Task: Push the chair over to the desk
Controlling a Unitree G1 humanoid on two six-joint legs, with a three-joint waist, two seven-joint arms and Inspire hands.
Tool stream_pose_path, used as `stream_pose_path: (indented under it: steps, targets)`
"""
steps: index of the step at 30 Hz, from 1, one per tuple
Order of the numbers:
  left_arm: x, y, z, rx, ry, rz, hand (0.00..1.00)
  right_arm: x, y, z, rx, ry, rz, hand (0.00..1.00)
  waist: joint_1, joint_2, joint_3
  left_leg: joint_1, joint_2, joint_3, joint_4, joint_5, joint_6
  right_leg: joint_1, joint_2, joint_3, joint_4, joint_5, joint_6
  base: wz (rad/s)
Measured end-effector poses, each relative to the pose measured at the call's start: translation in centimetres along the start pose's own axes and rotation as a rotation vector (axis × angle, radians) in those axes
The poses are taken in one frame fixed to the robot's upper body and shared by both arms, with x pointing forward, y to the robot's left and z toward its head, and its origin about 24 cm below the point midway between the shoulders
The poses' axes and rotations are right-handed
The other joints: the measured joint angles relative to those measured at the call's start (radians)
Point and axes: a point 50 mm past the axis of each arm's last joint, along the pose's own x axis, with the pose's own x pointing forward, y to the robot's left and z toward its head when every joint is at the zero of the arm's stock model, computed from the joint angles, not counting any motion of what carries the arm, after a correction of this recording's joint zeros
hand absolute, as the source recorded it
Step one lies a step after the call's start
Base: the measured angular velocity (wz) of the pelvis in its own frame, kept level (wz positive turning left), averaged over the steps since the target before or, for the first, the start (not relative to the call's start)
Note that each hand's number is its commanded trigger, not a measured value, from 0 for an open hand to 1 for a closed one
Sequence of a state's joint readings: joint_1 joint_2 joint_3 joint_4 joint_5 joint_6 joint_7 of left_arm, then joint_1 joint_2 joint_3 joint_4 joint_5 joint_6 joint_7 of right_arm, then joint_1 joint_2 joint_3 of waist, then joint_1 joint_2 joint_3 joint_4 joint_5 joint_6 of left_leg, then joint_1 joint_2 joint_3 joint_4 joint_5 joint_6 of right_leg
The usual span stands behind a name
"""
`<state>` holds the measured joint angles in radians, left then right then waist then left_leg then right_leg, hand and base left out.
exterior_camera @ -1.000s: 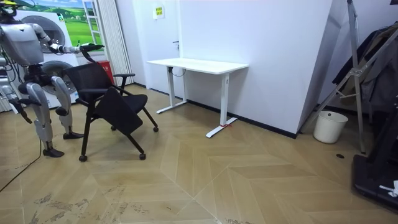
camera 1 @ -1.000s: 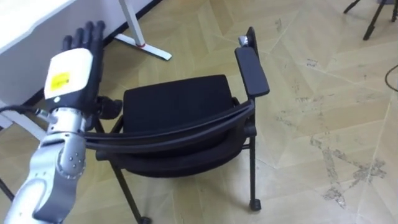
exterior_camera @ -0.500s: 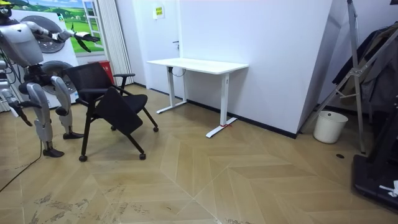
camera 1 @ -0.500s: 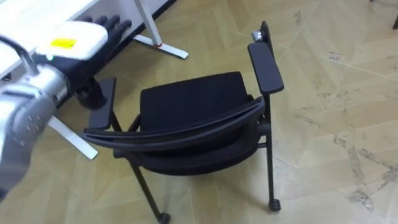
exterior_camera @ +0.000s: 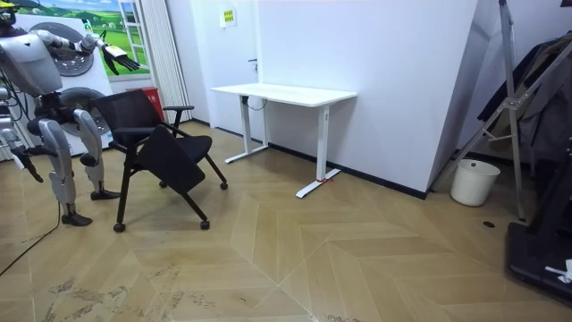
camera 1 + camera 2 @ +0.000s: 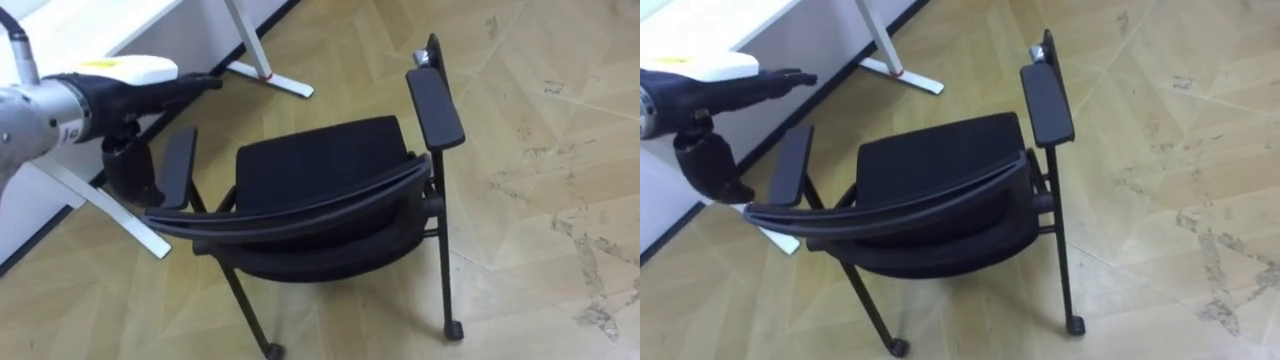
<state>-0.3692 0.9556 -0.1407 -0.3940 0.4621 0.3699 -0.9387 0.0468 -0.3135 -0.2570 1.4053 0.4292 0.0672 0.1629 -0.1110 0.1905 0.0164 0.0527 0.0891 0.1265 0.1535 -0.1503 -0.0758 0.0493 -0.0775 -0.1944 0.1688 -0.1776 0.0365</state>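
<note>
Pale wood parquet floor [image 5: 357, 259] across the room, scuffed grey in patches. Behind it, plain white wall [image 5: 393, 80]. Against that wall, white desk [image 5: 284, 92] on two slim legs with flat feet. Same desk at the upper left of the eye views, legs slanting down to the floor just beyond the chair. Near the desk, toward the room view's left, black chair [image 5: 147, 125] on thin legs with small castors, standing on the floor, open side toward the room view's right. From above in the eye views: padded seat [image 6: 320, 165] in the middle, curved backrest [image 6: 280, 222] along the near edge, flat left armrest [image 6: 180, 165] and right armrest [image 6: 437, 95] at the sides. Just behind the chair's back, at the room view's left edge, humanoid robot upright on both feet, facing chair and desk. By the wall at the room view's right, small white bin [image 5: 474, 182] beside a dark leaning stand [image 5: 517, 107]. Above the left armrest, left hand [image 6: 135, 80] held in the air, turned edge-on, fingers [image 6: 190, 83] straight and pressed together, pointing toward the desk, thumb hanging down beside the armrest. In the room view, same hand clearly higher than the backrest, touching no part of the chair. Low beside the robot's thigh in the room view, right hand [image 5: 29, 165], too small to tell whether spread or curled
</note>
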Motion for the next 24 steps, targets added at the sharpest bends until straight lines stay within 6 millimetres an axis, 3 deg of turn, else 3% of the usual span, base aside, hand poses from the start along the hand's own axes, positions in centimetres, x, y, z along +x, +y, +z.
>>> stream_pose_path:
  steps: [8,12,13,17,20,24]
  targets:
    - [-0.1,-0.2,-0.2,-0.023,0.015,-0.065,0.00,0.0,-0.3,-0.3,0.000,0.007,-0.014,0.00,0.008,0.011,-0.0081,-0.014,0.000,-0.002,0.013,0.000,0.000,-0.001,-0.001,-0.004,-0.001,0.000,0.000,0.01]
    - [0.0,-0.3,-0.1,-0.024,0.016,-0.079,0.00,-0.1,-0.4,-0.3,-0.010,0.009,-0.016,0.00,-0.001,0.010,-0.0074,-0.009,0.000,-0.018,0.013,0.000,0.000,0.004,-0.001,-0.003,0.004,0.000,0.000,0.01]
    - [0.1,-0.5,-0.1,-0.025,0.017,-0.086,0.00,-0.1,-0.5,-0.3,-0.019,0.009,-0.017,0.00,-0.005,0.002,-0.0014,-0.008,0.000,-0.021,0.012,0.000,0.000,0.005,-0.001,-0.001,0.006,0.000,0.000,0.04]
    - [0.5,-1.7,-0.3,-0.040,0.022,-0.132,0.00,0.0,-0.2,-0.2,-0.043,0.012,-0.008,0.00,-0.025,-0.001,0.0007,-0.006,-0.001,-0.021,0.011,0.000,0.000,0.005,-0.001,-0.002,0.008,0.000,0.000,0.00]
    - [1.5,-3.4,0.0,-0.076,-0.002,-0.191,0.00,0.0,-0.1,-0.4,-0.073,0.034,-0.009,0.00,-0.037,-0.009,0.0063,0.000,-0.001,-0.017,0.004,0.000,0.000,0.006,-0.001,-0.002,0.008,0.000,0.000,0.00]
    - [3.3,-7.1,-0.5,-0.199,-0.013,-0.287,0.00,0.1,0.7,0.2,-0.070,0.020,-0.004,0.00,-0.075,-0.028,0.0205,0.000,-0.001,-0.015,-0.001,0.000,0.000,0.004,0.000,-0.001,0.006,0.000,0.000,0.01]
